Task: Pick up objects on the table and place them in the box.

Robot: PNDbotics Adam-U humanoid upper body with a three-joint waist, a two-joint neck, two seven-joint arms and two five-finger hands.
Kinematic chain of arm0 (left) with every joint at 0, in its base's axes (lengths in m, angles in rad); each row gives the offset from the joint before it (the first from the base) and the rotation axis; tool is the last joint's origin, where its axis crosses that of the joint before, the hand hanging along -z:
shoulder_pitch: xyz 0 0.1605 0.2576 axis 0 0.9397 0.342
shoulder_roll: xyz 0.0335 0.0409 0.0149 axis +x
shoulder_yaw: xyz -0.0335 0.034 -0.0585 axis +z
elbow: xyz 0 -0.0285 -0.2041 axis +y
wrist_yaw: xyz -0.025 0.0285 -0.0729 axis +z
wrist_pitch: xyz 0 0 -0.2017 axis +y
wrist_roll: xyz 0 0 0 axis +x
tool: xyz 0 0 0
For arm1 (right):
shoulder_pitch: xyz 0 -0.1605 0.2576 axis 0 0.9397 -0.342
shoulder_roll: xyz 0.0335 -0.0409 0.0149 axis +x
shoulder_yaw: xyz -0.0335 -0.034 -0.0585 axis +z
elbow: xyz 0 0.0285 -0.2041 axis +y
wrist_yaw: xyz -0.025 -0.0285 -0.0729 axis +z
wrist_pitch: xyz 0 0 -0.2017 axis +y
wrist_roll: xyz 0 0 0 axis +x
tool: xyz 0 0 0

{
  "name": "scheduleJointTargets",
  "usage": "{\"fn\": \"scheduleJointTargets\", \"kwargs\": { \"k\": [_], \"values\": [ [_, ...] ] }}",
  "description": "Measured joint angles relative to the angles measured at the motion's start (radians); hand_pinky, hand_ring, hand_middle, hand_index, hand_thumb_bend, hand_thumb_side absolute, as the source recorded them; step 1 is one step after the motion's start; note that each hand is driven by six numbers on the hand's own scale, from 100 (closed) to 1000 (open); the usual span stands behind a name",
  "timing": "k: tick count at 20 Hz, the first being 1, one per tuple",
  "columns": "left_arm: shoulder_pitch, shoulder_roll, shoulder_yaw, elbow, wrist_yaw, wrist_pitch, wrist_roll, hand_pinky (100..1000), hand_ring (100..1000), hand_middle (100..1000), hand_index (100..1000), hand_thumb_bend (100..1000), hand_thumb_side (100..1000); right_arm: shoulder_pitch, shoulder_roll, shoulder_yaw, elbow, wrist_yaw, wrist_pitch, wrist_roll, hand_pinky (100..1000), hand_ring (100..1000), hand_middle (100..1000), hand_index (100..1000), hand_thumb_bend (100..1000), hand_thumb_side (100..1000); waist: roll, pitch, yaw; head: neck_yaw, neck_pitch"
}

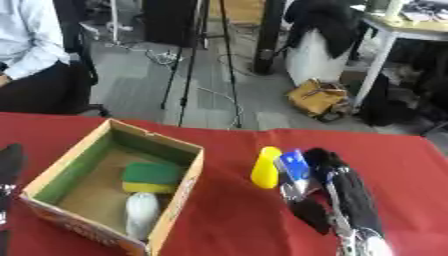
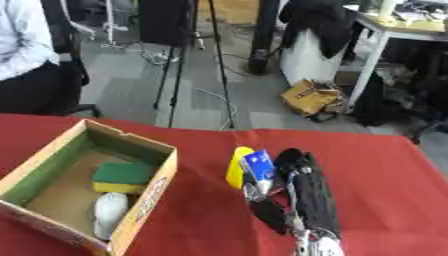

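An open cardboard box (image 1: 189,172) with green inner walls sits on the red table (image 1: 227,220) at the left. Inside it lie a green and yellow sponge (image 1: 150,177) and a white rounded object (image 1: 142,212). Right of the box a yellow object (image 1: 265,168) stands on the cloth. My right hand (image 1: 343,194) reaches in from the lower right, its fingers and thumb pinching a small blue and white packet (image 1: 293,165) just right of the yellow object. Only a black part of my left hand (image 1: 9,167) shows at the left edge.
Beyond the table's far edge are a tripod (image 1: 197,60), cables on the floor, a brown bag (image 1: 320,98) and a white desk (image 1: 398,35). A seated person is at the upper left. Bare red cloth lies between the box and my right hand.
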Motion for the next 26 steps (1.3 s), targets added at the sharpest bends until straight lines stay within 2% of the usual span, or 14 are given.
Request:
{"fn": "scheduleJointTargets", "kwargs": {
  "k": [3, 4, 5, 9, 10, 11, 19, 26],
  "values": [
    [0.004, 0.000, 0.000, 0.000, 0.000, 0.001, -0.001, 989, 929, 937, 849, 100, 896, -0.014, -0.002, 0.015, -0.007, -0.026, -0.007, 0.000, 954, 914, 488, 637, 364, 769, -0.007, -0.011, 0.000, 0.007, 0.000],
    [0.006, 0.000, 0.000, 0.000, 0.000, 0.001, -0.001, 988, 929, 937, 849, 100, 900, -0.016, -0.005, 0.020, -0.010, -0.037, -0.009, 0.000, 954, 910, 485, 633, 380, 796, -0.009, -0.012, 0.002, 0.009, 0.000],
    [0.007, 0.000, 0.000, 0.000, 0.000, 0.001, -0.001, 988, 929, 937, 849, 100, 896, -0.018, -0.007, 0.025, -0.011, -0.049, -0.011, 0.000, 954, 910, 485, 633, 358, 770, -0.013, -0.015, 0.004, 0.011, 0.000],
    [0.009, 0.000, -0.004, 0.000, 0.000, 0.003, -0.003, 988, 929, 937, 850, 100, 896, -0.040, -0.012, 0.048, -0.012, -0.093, -0.023, -0.003, 955, 909, 484, 631, 350, 776, -0.025, -0.038, 0.014, 0.018, 0.002],
    [0.011, 0.000, -0.005, 0.000, 0.000, 0.004, -0.003, 988, 929, 937, 850, 100, 896, -0.045, -0.016, 0.053, -0.012, -0.104, -0.025, -0.005, 956, 908, 485, 631, 475, 929, -0.027, -0.040, 0.016, 0.018, 0.004],
    [0.012, 0.000, -0.005, 0.000, 0.000, 0.005, -0.004, 988, 929, 938, 850, 100, 897, -0.050, -0.018, 0.057, -0.012, -0.116, -0.027, -0.007, 956, 908, 483, 629, 345, 780, -0.029, -0.040, 0.019, 0.018, 0.004],
    [0.016, 0.000, -0.005, 0.000, 0.001, 0.008, -0.006, 989, 931, 940, 850, 100, 902, -0.117, -0.055, 0.088, 0.001, -0.202, -0.041, -0.021, 955, 905, 479, 621, 318, 795, -0.038, -0.043, 0.041, 0.018, 0.005],
    [0.016, 0.000, -0.006, 0.000, 0.004, 0.010, -0.009, 990, 933, 941, 851, 100, 904, -0.200, -0.104, 0.111, 0.059, -0.268, -0.061, -0.028, 953, 905, 480, 624, 321, 791, -0.041, -0.041, 0.055, 0.018, 0.004]
  ]
}}
